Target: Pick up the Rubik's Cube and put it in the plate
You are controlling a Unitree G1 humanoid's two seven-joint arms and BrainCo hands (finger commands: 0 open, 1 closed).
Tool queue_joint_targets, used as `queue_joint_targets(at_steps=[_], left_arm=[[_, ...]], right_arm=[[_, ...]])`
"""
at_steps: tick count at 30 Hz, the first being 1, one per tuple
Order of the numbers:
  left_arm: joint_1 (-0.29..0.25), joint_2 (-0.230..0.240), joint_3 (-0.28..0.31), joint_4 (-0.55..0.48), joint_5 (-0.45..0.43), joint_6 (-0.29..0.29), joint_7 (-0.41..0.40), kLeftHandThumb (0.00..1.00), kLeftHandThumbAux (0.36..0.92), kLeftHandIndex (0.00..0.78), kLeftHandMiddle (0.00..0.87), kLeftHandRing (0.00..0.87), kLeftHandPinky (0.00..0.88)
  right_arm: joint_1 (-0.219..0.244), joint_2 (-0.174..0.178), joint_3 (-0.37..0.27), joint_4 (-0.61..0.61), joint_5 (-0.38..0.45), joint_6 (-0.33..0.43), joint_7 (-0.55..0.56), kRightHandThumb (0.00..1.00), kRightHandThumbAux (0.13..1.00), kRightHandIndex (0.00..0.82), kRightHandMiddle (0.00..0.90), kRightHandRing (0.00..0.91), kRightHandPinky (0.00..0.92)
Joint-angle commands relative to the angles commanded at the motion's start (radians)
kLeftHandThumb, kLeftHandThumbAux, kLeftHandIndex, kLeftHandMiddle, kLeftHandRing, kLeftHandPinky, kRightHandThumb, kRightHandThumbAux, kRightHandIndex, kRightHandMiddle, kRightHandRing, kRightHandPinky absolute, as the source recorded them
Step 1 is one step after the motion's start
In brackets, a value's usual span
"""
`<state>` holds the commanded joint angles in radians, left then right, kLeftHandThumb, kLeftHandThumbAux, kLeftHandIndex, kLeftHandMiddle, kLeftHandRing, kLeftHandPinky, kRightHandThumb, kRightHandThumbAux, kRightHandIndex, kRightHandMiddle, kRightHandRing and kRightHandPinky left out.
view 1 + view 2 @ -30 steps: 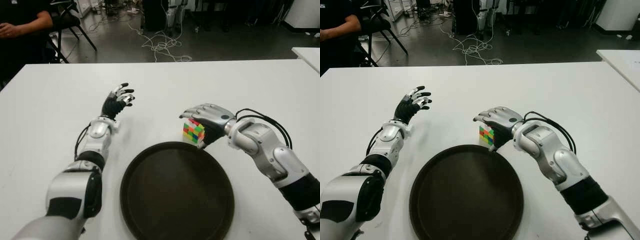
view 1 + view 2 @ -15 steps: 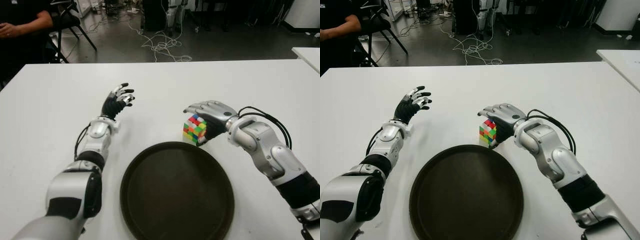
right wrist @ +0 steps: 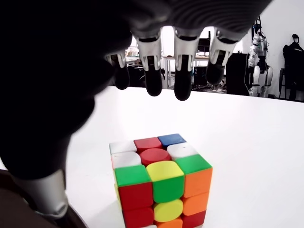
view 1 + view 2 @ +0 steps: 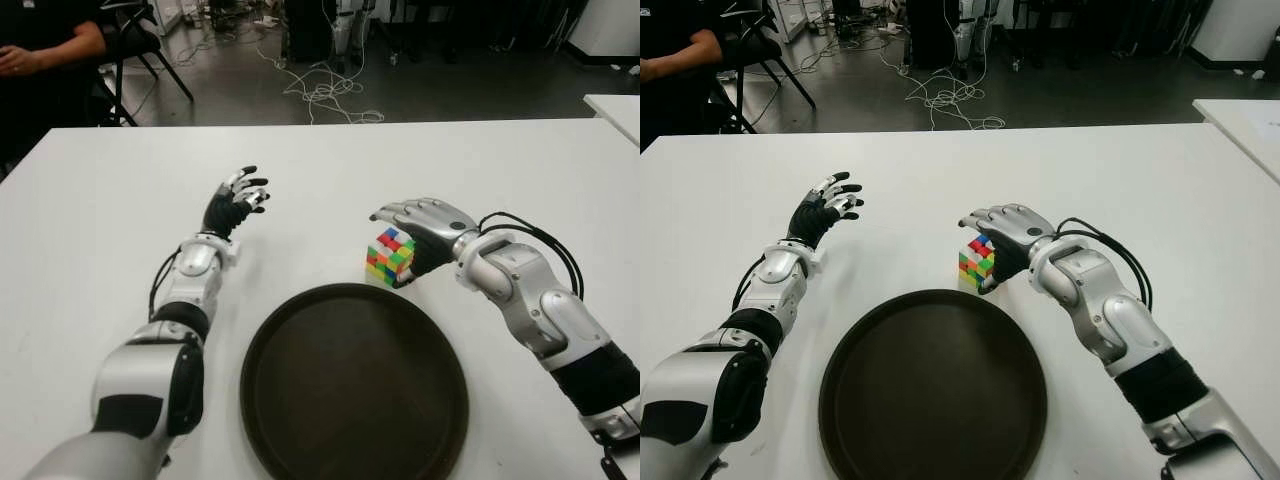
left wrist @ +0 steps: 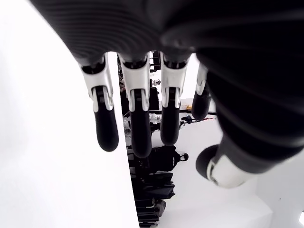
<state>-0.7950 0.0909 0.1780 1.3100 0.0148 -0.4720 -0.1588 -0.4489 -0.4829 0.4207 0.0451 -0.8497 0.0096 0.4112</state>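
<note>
While the right hand (image 4: 420, 232) hovers spread over the Rubik's Cube (image 4: 389, 257) at frame centre, gripping nothing, a shallow closure risks knocking it off-target beside the plate (image 4: 300, 420); left hand (image 4: 236, 200) idle, fingers apart, centre-left.

No legible text, labels, brands or numbers anywhere. Only plain coloured stickers on the Rubik's Cube (image 3: 159, 183). Nothing printed on the plate (image 4: 300, 440) or the table (image 4: 120, 200).

Beyond the white table (image 4: 90, 210), loose cables (image 4: 325, 90) sprawl across the floor, left of them a seated person (image 4: 45, 50) beside a black chair (image 4: 140, 40).
</note>
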Motion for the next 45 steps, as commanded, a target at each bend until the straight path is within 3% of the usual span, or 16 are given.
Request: queue_joint_targets(at_steps=[21,45], left_arm=[[0.0,-0.001,-0.004,-0.001,0.005,-0.003,0.012,0.267,0.706,0.169,0.265,0.296,0.34],[0.001,-0.007,-0.004,-0.001,0.004,-0.009,0.019,0.272,0.715,0.162,0.256,0.29,0.343]], right_arm=[[-0.023,0.01,0.016,0.073,0.007,-0.048,-0.026,0.0,0.738,0.132,0.149,0.141,0.128],[-0.05,0.052,0.068,0.23,0.0,-0.12,-0.107,0.0,0.741,0.116,0.138,0.145,0.127]])
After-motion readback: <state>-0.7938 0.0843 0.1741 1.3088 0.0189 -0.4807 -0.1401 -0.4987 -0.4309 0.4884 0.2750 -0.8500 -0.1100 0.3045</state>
